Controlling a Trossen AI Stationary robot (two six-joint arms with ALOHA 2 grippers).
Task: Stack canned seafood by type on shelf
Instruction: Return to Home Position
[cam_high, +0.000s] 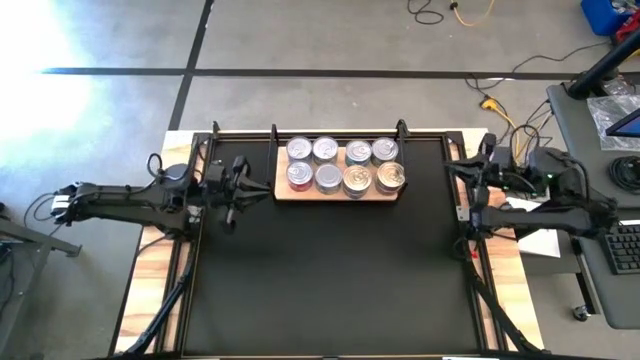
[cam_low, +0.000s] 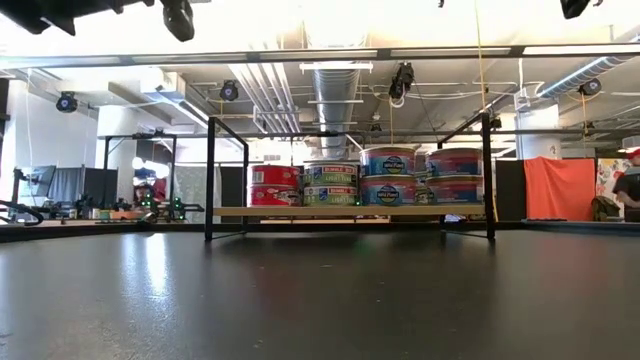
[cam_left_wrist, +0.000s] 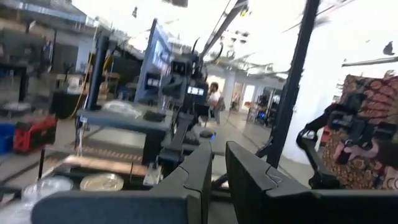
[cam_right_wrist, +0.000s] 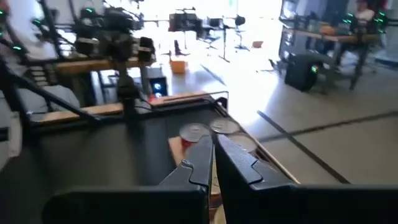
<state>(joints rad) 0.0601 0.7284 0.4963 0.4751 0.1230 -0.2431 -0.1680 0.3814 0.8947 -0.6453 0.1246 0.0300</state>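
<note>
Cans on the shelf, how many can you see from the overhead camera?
8 cans, two rows of four on the shelf. They're stacked, so more may hide underneath.

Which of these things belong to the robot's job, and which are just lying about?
Job: canned seafood, shelf, left gripper beside it, right gripper off to its right.
Lying about: black mat, yellow cable, keyboard.
</note>
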